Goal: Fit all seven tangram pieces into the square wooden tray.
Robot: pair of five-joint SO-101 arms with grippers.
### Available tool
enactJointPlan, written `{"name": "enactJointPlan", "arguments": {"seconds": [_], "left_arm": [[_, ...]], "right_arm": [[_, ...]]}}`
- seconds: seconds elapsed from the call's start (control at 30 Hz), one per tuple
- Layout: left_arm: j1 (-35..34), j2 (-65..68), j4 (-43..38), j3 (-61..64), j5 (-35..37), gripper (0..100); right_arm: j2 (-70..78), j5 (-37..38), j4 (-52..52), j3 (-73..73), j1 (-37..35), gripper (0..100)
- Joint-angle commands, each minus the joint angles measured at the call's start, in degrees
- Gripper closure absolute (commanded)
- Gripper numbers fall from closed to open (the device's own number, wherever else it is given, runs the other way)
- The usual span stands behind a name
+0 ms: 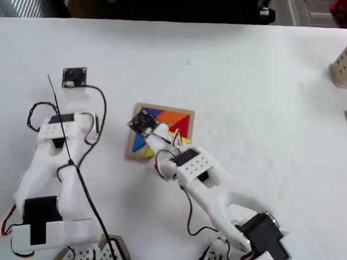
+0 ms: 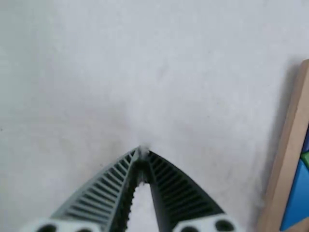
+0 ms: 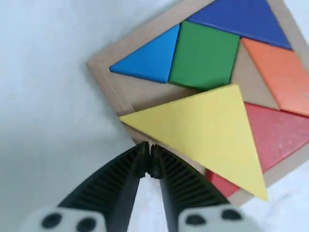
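Table [image 1: 244, 81] carries the left arm [image 1: 54, 135], jaws pressed together over bare surface near the wooden tray [image 3: 140, 94]. The tray holds a blue triangle [image 3: 149, 55], green square [image 3: 205, 53] and more, and the yellow triangle [image 3: 207, 130] lies askew over its rim. The right arm [image 1: 195, 168] has its jaws pressed together just beside that triangle.

A white table [image 1: 255, 81] with a faintly mottled surface spreads across the scene. At its right edge stands 1 pale wooden block [image 1: 340, 67] dotted with holes, cut off by the frame. A brown board corner [image 1: 118, 246] lies at the near edge. Beyond the far edge runs a dark strip [image 1: 162, 8], with light slats [image 1: 24, 7] at its left end and a red shape [image 1: 339, 10] at its right.
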Motion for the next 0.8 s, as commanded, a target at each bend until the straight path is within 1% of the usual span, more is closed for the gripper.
{"name": "enactJointPlan", "arguments": {"seconds": [0.0, 0.27, 0.33, 0.43, 0.5, 0.57, 0.63, 0.77], "left_arm": [[1.1, -0.3, 0.2, -2.0, -0.7, 98], [1.0, -0.3, -1.1, -1.7, -0.7, 98], [1.0, -0.3, -1.1, -1.7, -0.7, 98], [0.9, -0.3, -1.2, -1.7, -0.7, 98], [0.9, -0.3, -1.2, -1.7, -0.7, 98], [0.9, -0.3, -1.3, -1.7, -0.7, 98], [0.9, -0.3, -1.3, -1.7, -0.7, 98], [0.8, -0.3, -1.1, -1.6, -0.7, 98]], "right_arm": [[1.1, -0.4, -0.9, -4.6, -1.6, 98.1], [6.6, -0.5, -0.2, -10.0, -1.5, 98.1], [5.1, -1.9, 2.2, -10.3, -1.4, 98.1], [-1.4, -1.9, 8.5, -10.4, 0.1, 98.1], [-6.0, -2.1, 10.9, -10.1, 2.9, 98.1], [-8.7, -4.6, 10.8, -9.2, 6.9, 98.1], [-8.2, -7.6, 8.2, -8.3, 10.9, 98.1], [-3.6, -7.9, 0.0, -5.9, 16.4, 98.1]]}}
